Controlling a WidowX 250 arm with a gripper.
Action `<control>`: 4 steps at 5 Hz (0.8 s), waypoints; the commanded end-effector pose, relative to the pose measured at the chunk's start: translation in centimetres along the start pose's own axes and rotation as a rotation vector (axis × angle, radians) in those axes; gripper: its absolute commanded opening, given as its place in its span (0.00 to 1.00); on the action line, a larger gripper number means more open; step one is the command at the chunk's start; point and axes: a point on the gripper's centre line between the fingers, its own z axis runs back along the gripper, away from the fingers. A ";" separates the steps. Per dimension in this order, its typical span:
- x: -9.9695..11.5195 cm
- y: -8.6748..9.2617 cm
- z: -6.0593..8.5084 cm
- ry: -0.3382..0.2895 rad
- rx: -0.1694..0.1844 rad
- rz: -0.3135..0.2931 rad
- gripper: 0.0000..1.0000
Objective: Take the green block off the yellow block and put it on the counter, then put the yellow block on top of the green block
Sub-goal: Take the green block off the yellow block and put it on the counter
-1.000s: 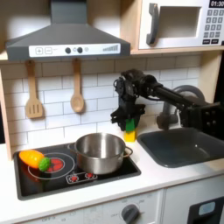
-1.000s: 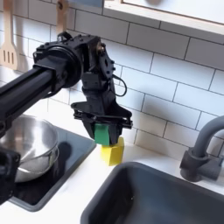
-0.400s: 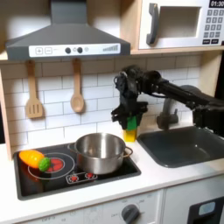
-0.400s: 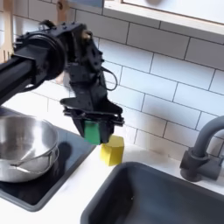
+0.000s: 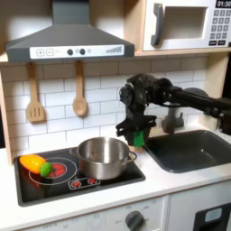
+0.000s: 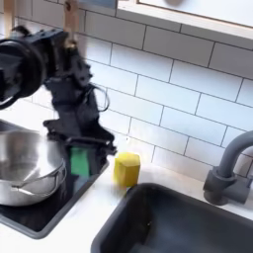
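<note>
Second exterior view: green block (image 6: 79, 160) pinched between the fingers of the gripper (image 6: 79, 158), lifted off the yellow block (image 6: 126, 168) and carried toward the second exterior view's left, hanging near the corner of the black stovetop (image 6: 59, 203). Yellow block alone on the counter (image 6: 109, 212), just beside the sink (image 6: 188, 222) rim, apart from the gripper. In the first exterior view, same grip on the green block (image 5: 139, 137), low, just right of the steel pot (image 5: 102, 157).

Likely handling — small, light, stiff cube, smooth-faced and probably a bit slippery; best held square across two opposite flat faces, not on corners. Should sit flat if released level. Same for the yellow one later: grasp from above across the sides, leaving top and bottom free for stacking.

Room is tight. Bare counter only a narrow strip between stovetop edge and sink rim, tiled wall close behind, pot close on the second exterior view's left, faucet (image 6: 232, 168) on the right. Safest spot appears to be the strip near the yellow block — far enough apart for the fingers to open without nudging it.
</note>
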 end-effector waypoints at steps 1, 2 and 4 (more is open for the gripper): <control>-5.2 -0.1 0.5 0.038 -0.017 -0.041 0.00; -6.4 -0.5 1.0 0.040 -0.026 -0.052 0.00; -6.7 -1.7 0.6 0.031 -0.049 -0.051 0.00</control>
